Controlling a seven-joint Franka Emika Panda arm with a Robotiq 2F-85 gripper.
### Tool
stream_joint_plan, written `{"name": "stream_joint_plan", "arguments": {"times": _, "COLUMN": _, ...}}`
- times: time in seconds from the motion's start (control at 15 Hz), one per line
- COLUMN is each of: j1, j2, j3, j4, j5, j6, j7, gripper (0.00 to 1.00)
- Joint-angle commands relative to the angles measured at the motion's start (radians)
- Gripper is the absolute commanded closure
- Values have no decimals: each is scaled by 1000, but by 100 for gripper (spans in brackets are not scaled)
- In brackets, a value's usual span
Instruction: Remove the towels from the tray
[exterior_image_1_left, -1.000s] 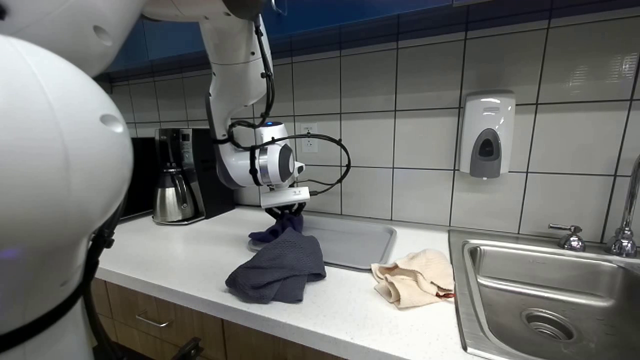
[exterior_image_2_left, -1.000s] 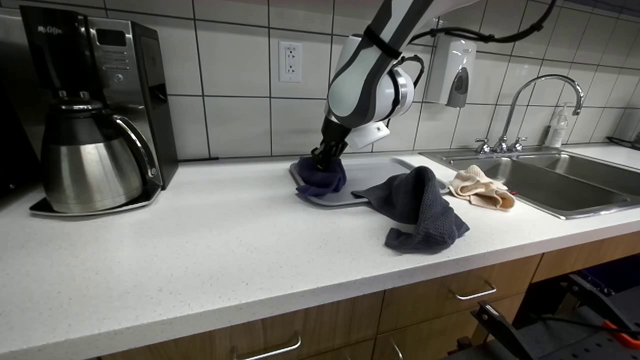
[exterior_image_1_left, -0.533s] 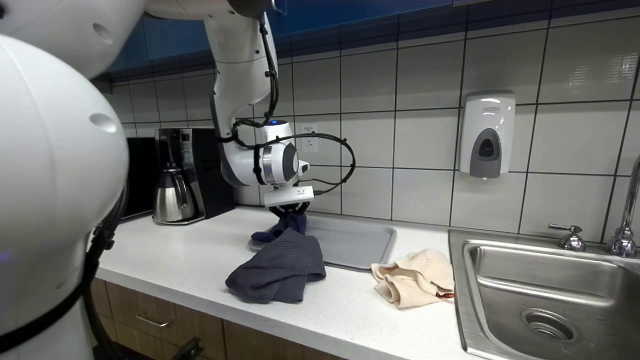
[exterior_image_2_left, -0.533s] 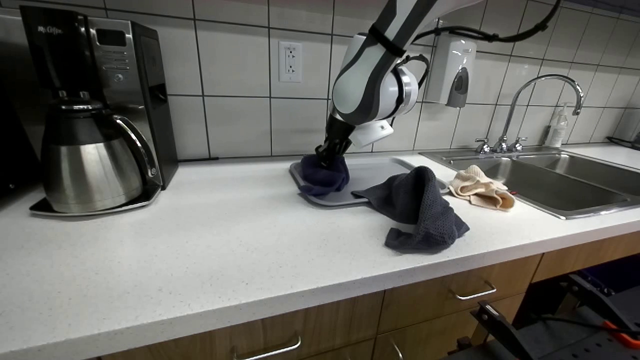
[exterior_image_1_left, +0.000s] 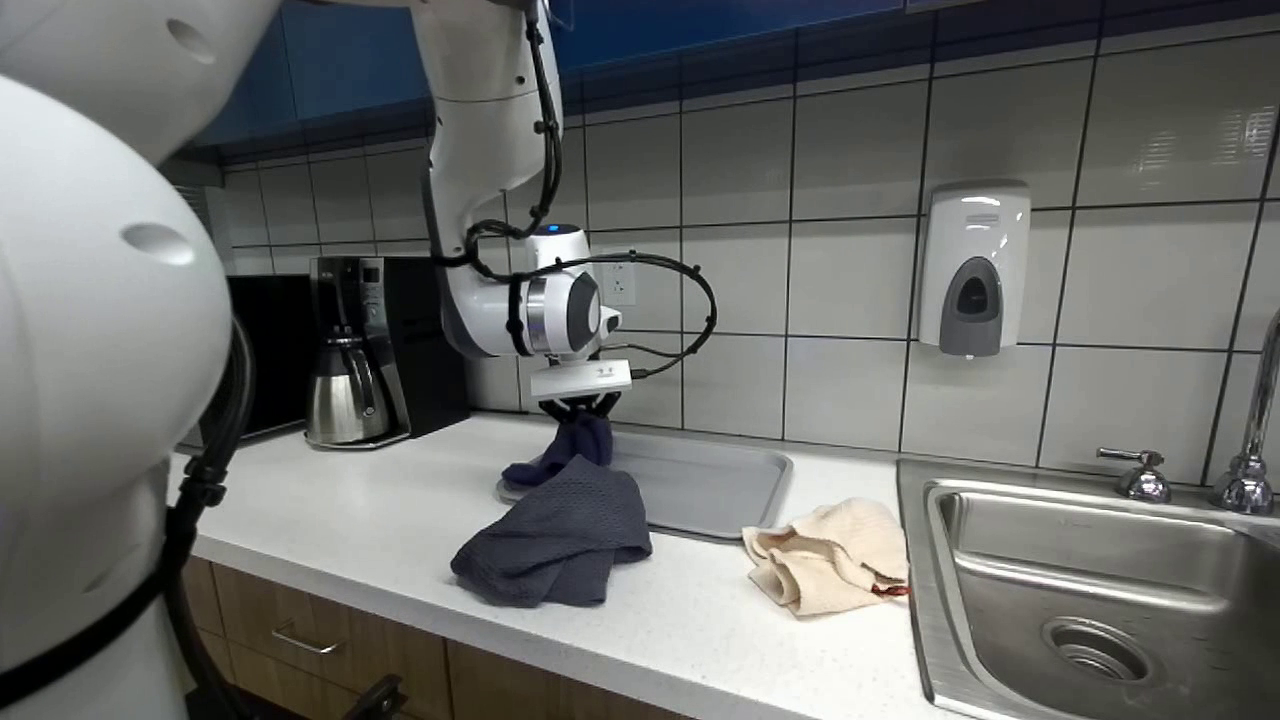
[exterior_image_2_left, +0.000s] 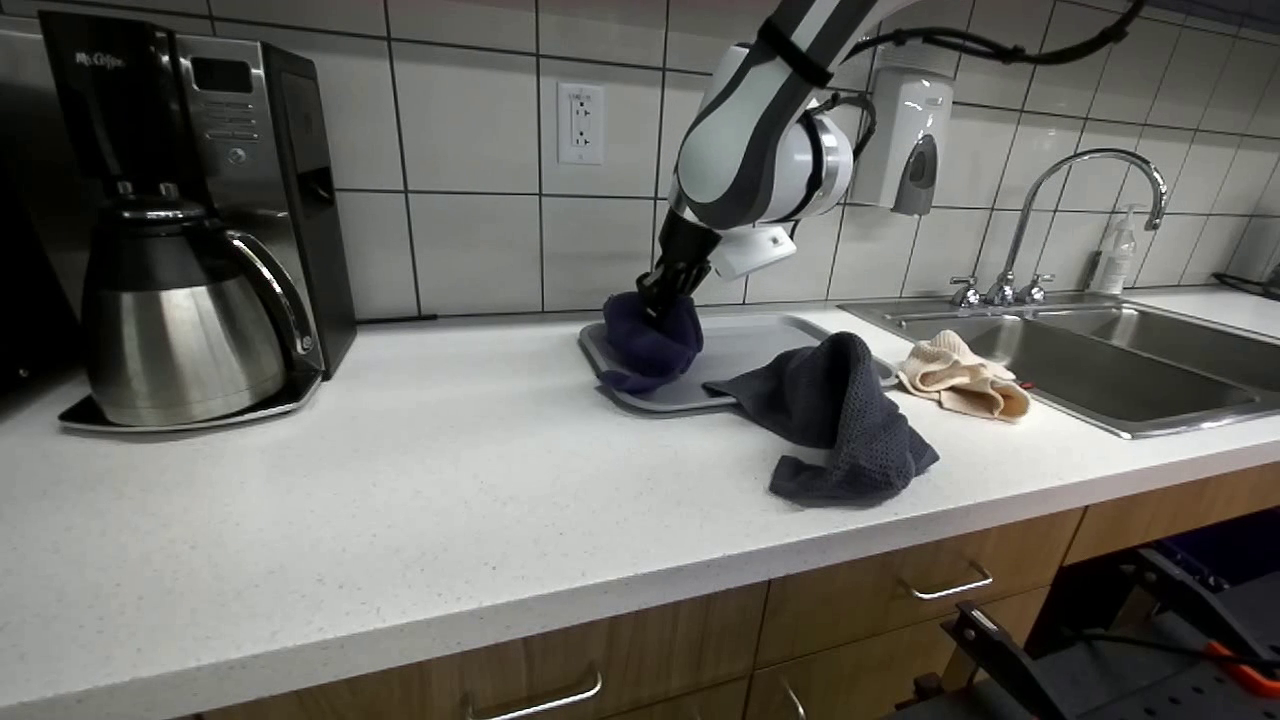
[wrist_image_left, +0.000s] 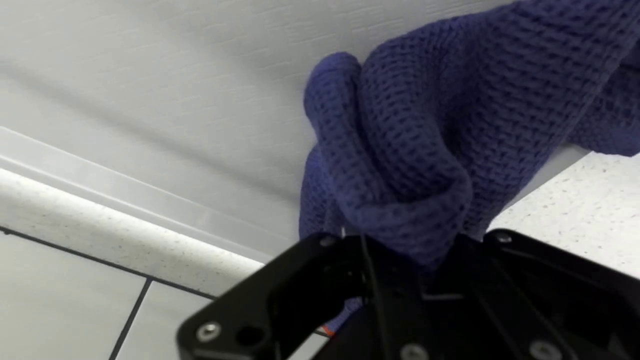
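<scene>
With the gripper (wrist_image_left: 411, 254) pinching the navy towel (exterior_image_2_left: 655, 345) over the tray (exterior_image_2_left: 748, 345), mid-frame in an exterior view, we judge that sideways travel before full lift could snag and drag the tray.

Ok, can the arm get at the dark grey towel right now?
Probably not yet: the gripper is closed on the navy towel and would need to release it first, though the dark grey towel lies uncovered nearby.
</scene>
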Motion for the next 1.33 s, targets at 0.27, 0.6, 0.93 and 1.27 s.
{"name": "stream_joint_plan", "arguments": {"times": 0.27, "j1": -56, "j2": -126, "j3": 93, "j4": -131, "j5": 43, "j6": 43, "j7": -53, "gripper": 97}}
{"name": "stream_joint_plan", "arguments": {"times": 0.6, "j1": -47, "j2": -191, "j3": 126, "j4": -193, "j5": 61, "j6": 58, "j7": -48, "gripper": 97}}
{"name": "stream_joint_plan", "arguments": {"times": 0.93, "j1": -51, "j2": -248, "j3": 176, "j4": -247, "j5": 47, "j6": 57, "j7": -24, "gripper": 97}}
{"name": "stream_joint_plan", "arguments": {"times": 1.27, "j1": -32, "j2": -287, "j3": 201, "j4": -284, "j5": 45, "j6": 49, "j7": -5, "gripper": 97}}
